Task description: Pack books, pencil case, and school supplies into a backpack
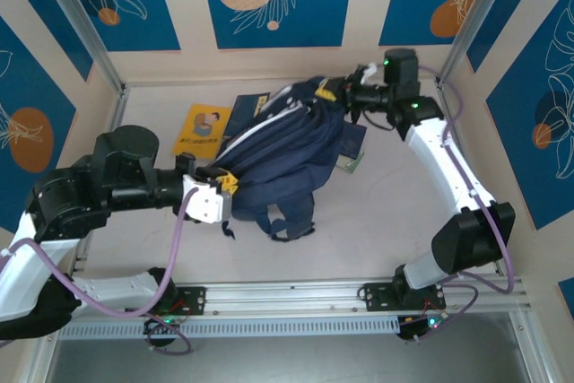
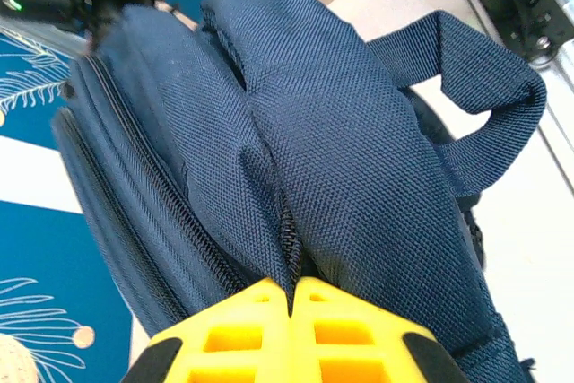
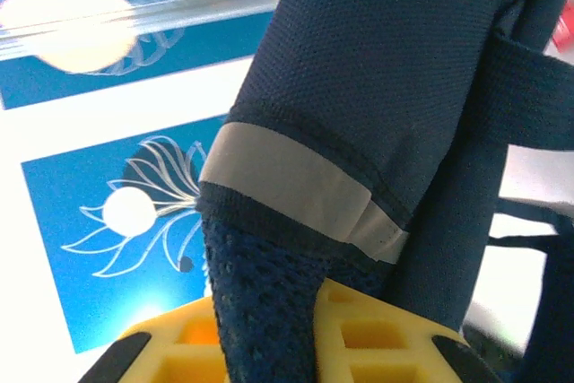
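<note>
Left tool [image 1: 229,182], right tool [image 1: 330,90] tight on backpack [image 1: 287,154]

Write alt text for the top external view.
A navy backpack is gripped at both ends: the left gripper pinches the near end, the right gripper the far end. An orange-yellow book lies on the table beside it.

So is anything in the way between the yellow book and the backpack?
A dark blue book lies between them: the yellow book sits on the table just left of the backpack. But the left gripper and right gripper both pinch the backpack's fabric.
</note>
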### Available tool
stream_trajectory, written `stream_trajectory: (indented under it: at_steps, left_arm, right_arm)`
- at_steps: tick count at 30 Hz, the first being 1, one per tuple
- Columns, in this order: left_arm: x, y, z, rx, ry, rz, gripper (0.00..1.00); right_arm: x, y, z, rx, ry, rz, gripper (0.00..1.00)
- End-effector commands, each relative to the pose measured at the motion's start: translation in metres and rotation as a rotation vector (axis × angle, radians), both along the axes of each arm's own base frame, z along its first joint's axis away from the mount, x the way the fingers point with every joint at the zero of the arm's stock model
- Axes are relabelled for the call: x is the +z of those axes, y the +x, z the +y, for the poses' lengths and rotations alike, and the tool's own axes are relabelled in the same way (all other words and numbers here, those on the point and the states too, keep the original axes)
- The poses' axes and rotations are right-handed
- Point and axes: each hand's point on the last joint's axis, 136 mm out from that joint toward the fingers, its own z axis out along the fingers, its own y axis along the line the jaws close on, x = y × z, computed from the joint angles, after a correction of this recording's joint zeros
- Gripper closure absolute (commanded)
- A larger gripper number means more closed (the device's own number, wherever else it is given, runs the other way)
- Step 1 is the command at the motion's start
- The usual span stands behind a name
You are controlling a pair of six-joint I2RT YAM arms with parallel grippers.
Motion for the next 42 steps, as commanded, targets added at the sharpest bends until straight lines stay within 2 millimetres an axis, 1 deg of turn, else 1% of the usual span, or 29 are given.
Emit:
stream_trajectory:
  at_steps: [1,3,6,7,8,9,10,11,12,13,15,16,18,19,21,22,23,24,26,28,29,30,32,34,35,37,38,40,42]
  left_arm:
    - [0.020,0.044,-0.035,0.067,-0.057,-0.176,1.00]
    - [0.020,0.073,-0.051,0.160,-0.100,-0.211,1.00]
    - [0.013,0.121,-0.071,0.334,-0.153,-0.223,1.00]
    - [0.006,0.135,-0.076,0.381,-0.162,-0.186,0.91]
    - [-0.001,0.146,-0.078,0.415,-0.170,-0.150,0.80]
    - [-0.012,0.162,-0.081,0.482,-0.196,-0.077,0.64]
    - [-0.020,0.172,-0.082,0.541,-0.238,0.024,0.52]
    - [-0.027,0.177,-0.083,0.567,-0.270,0.134,0.47]
    - [-0.032,0.173,-0.089,0.559,-0.306,0.274,0.43]
    - [-0.034,0.169,-0.093,0.561,-0.344,0.365,0.39]
    - [-0.041,0.155,-0.095,0.559,-0.380,0.498,0.31]
    - [-0.044,0.151,-0.092,0.588,-0.402,0.558,0.28]
    - [-0.051,0.142,-0.084,0.637,-0.419,0.652,0.27]
    - [-0.055,0.137,-0.080,0.663,-0.429,0.699,0.27]
    - [-0.066,0.135,-0.065,0.787,-0.476,0.792,0.27]
    - [-0.072,0.130,-0.061,0.809,-0.470,0.828,0.27]
    - [-0.077,0.126,-0.057,0.833,-0.467,0.858,0.27]
    - [-0.081,0.124,-0.049,0.889,-0.483,0.888,0.28]
    - [-0.092,0.124,-0.029,1.002,-0.511,0.910,0.29]
    - [-0.104,0.123,-0.013,1.057,-0.515,0.918,0.26]
    - [-0.109,0.124,-0.004,1.093,-0.511,0.909,0.25]
    - [-0.114,0.127,0.007,1.139,-0.502,0.902,0.24]
    - [-0.120,0.128,0.021,1.202,-0.477,0.921,0.22]
    - [-0.131,0.126,0.034,1.265,-0.445,0.946,0.20]
    - [-0.138,0.123,0.036,1.283,-0.431,0.974,0.17]
    - [-0.160,0.114,0.045,1.366,-0.427,1.040,0.13]
    - [-0.170,0.109,0.049,1.413,-0.436,1.075,0.12]
    - [-0.194,0.095,0.060,1.517,-0.459,1.156,0.11]
    - [-0.217,0.083,0.070,1.624,-0.486,1.232,0.10]
  right_arm:
    - [0.056,-0.019,-0.021,-0.007,-0.079,-0.226,1.00]
    - [0.053,-0.012,-0.038,-0.086,-0.143,-0.253,1.00]
    - [0.031,-0.006,-0.058,-0.198,-0.222,-0.247,1.00]
    - [0.020,-0.007,-0.064,-0.238,-0.240,-0.234,1.00]
    - [0.006,-0.008,-0.070,-0.279,-0.249,-0.208,1.00]
    - [-0.009,-0.009,-0.076,-0.321,-0.253,-0.178,1.00]
    - [-0.031,-0.014,-0.085,-0.388,-0.258,-0.133,1.00]
    - [-0.047,-0.018,-0.091,-0.439,-0.259,-0.093,1.00]
    - [-0.063,-0.024,-0.099,-0.512,-0.255,-0.050,1.00]
    - [-0.090,-0.033,-0.105,-0.568,-0.261,0.014,1.00]
    - [-0.126,-0.047,-0.107,-0.596,-0.282,0.110,1.00]
    - [-0.138,-0.053,-0.106,-0.592,-0.299,0.147,1.00]
    - [-0.160,-0.065,-0.102,-0.580,-0.345,0.209,1.00]
    - [-0.169,-0.070,-0.100,-0.572,-0.373,0.233,1.00]
    - [-0.183,-0.080,-0.098,-0.561,-0.415,0.278,1.00]
    - [-0.191,-0.087,-0.096,-0.550,-0.437,0.308,1.00]
    - [-0.197,-0.092,-0.094,-0.544,-0.450,0.329,1.00]
    - [-0.203,-0.097,-0.092,-0.535,-0.463,0.351,0.98]
    - [-0.211,-0.102,-0.085,-0.511,-0.462,0.375,0.90]
    - [-0.216,-0.106,-0.072,-0.454,-0.460,0.381,0.69]
    - [-0.216,-0.107,-0.061,-0.396,-0.461,0.365,0.56]
    - [-0.215,-0.107,-0.047,-0.317,-0.455,0.336,0.47]
    - [-0.217,-0.114,-0.022,-0.155,-0.449,0.320,0.38]
    - [-0.226,-0.134,-0.003,0.051,-0.504,0.336,0.30]
    - [-0.230,-0.143,0.000,0.120,-0.545,0.339,0.28]
    - [-0.241,-0.167,-0.011,0.224,-0.720,0.368,0.26]
    - [-0.243,-0.173,-0.019,0.245,-0.796,0.359,0.25]
    - [-0.240,-0.181,-0.037,0.256,-0.942,0.303,0.24]
    - [-0.234,-0.183,-0.044,0.253,-0.959,0.271,0.22]
